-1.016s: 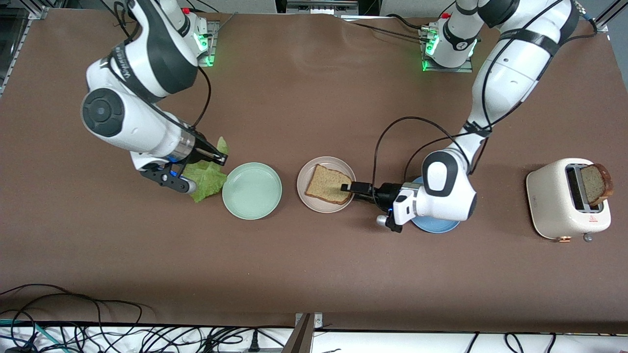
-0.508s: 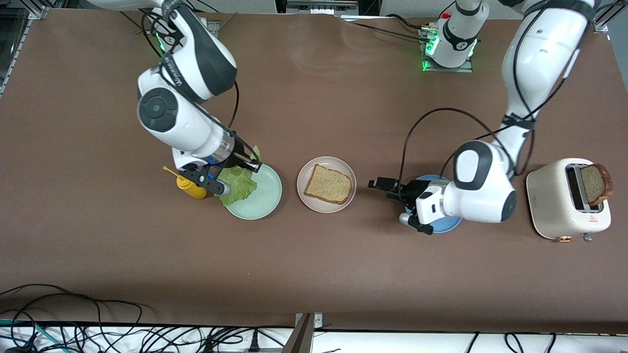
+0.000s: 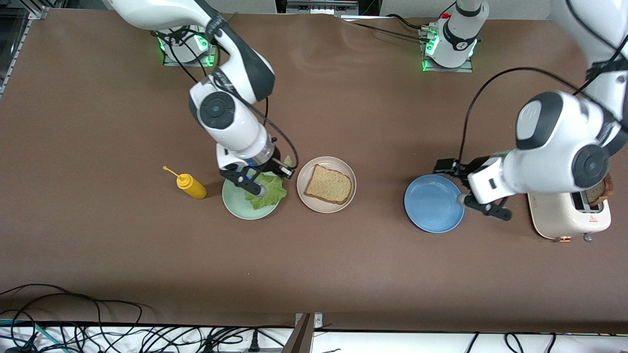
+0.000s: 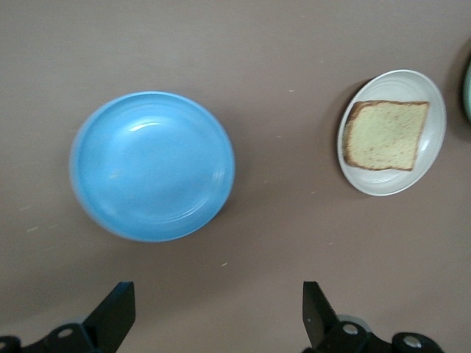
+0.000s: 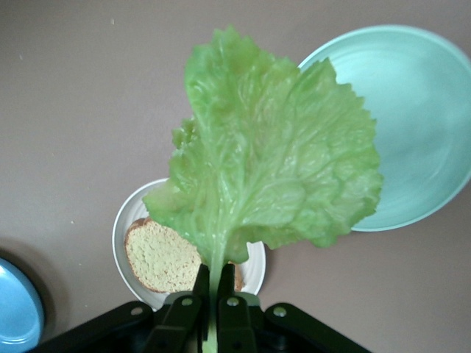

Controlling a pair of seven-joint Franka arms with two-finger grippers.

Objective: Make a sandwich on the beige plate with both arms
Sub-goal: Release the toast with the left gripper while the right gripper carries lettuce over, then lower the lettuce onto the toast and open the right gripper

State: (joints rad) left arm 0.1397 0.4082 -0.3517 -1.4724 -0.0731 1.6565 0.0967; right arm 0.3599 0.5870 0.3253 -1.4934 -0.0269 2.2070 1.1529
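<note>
Your right gripper (image 3: 283, 170), jaws pinching the lettuce leaf (image 3: 266, 191) by its stem, has carried it from over the counter past the yellow bottle (image 3: 191, 186) to over the mint-green plate (image 3: 234, 199), just beside the beige plate (image 3: 327, 206). 1 bread slice (image 3: 328, 184) lies unmoved on the beige plate. Your left gripper (image 3: 449, 166), jaws spread and empty, has pulled back from the beige plate to the blue plate (image 3: 433, 210), near the toaster (image 3: 564, 220).
</note>
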